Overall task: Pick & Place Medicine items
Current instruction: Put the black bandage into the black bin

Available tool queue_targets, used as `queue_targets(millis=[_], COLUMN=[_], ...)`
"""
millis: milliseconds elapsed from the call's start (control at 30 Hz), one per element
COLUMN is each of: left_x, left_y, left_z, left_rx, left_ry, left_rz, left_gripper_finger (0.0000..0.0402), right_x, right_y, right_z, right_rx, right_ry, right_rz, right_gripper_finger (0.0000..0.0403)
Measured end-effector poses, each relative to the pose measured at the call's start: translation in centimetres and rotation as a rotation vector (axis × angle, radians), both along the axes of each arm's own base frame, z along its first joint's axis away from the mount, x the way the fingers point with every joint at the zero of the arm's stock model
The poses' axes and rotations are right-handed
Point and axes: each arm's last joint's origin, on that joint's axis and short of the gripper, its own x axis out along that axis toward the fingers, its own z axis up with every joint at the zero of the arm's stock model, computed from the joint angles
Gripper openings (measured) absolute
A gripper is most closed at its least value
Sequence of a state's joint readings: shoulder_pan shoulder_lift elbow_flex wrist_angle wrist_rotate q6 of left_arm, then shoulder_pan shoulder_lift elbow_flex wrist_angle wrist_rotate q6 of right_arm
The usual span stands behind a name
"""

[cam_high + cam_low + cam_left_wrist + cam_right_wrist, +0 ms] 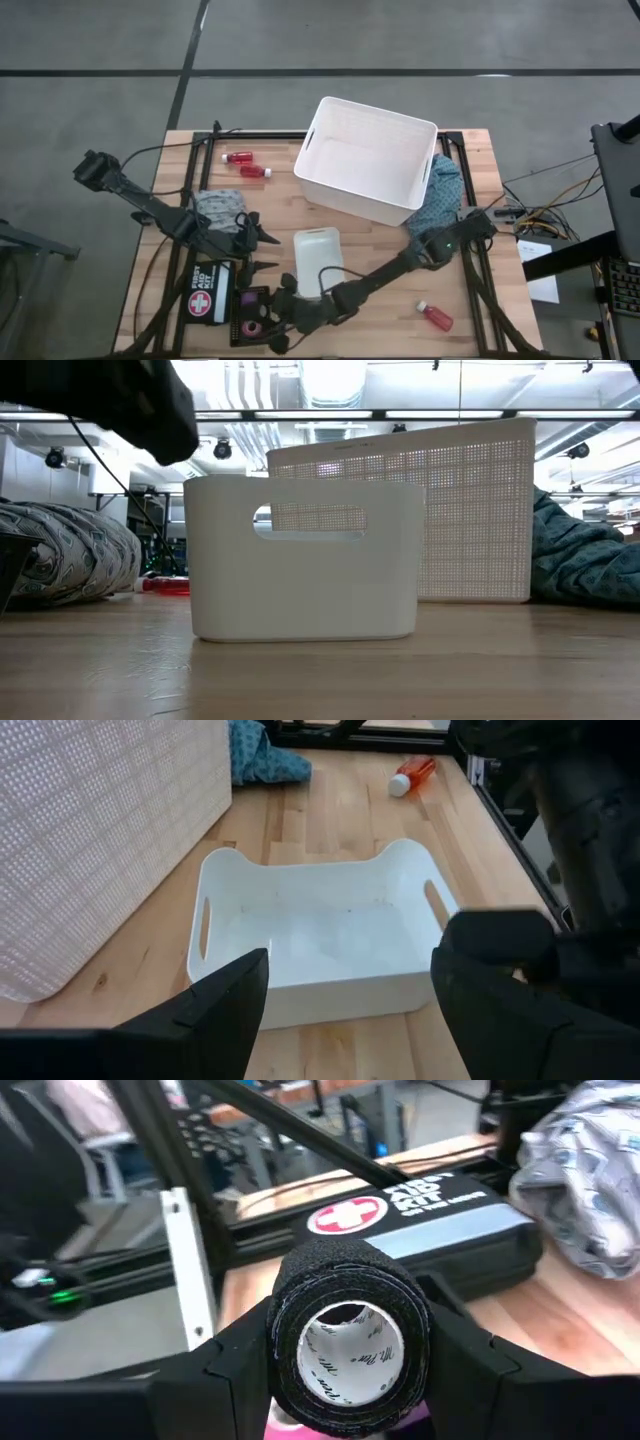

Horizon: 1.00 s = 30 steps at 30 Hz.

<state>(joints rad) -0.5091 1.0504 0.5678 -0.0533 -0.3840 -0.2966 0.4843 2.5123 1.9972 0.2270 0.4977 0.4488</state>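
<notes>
One dark tape roll [350, 1335], black with a crinkled skin and a white printed core, is clamped between the right gripper's [350, 1355] fingers with its bore turned toward the wrist camera, beside the closed first-aid case [212, 296] (left gripper [350, 1000] is held open).

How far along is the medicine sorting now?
Rolls already lie in the black basket; the small white bin is empty. In hand: the right gripper clamps a dark tape roll. Left: three red bottles on the table. Left gripper hovers open to the left of the bin.
</notes>
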Motion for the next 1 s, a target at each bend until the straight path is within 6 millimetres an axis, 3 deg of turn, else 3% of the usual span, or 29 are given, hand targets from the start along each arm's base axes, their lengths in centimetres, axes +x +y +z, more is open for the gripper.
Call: queue_targets(millis=[400, 600, 733, 1000], left_x=[0.0, -0.1, -0.1, -0.1], left_y=[0.0, 0.0, 0.1, 0.1], left_z=[-0.1, -0.1, -0.2, -0.2], left_rx=[0.004, 0.009, 0.011, 0.011], left_ry=[0.007, 0.016, 0.02, 0.02], left_rz=[0.0, 0.0, 0.0, 0.0], left_gripper_finger=[0.0287, 0.0287, 0.0287, 0.0287], right_x=[2.4, 2.6, 2.6, 2.7], right_y=[1.6, 1.6, 1.6, 1.6], right_z=[-2.5, -2.8, -4.0, -4.2], right_rx=[-0.011, -0.033, 0.01, 0.018], right_ry=[0.041, 0.014, 0.025, 0.026], right_rz=[-0.139, -0.233, -0.25, -0.252], right_gripper_finger=[0.0194, 0.0194, 0.0194, 0.0194])
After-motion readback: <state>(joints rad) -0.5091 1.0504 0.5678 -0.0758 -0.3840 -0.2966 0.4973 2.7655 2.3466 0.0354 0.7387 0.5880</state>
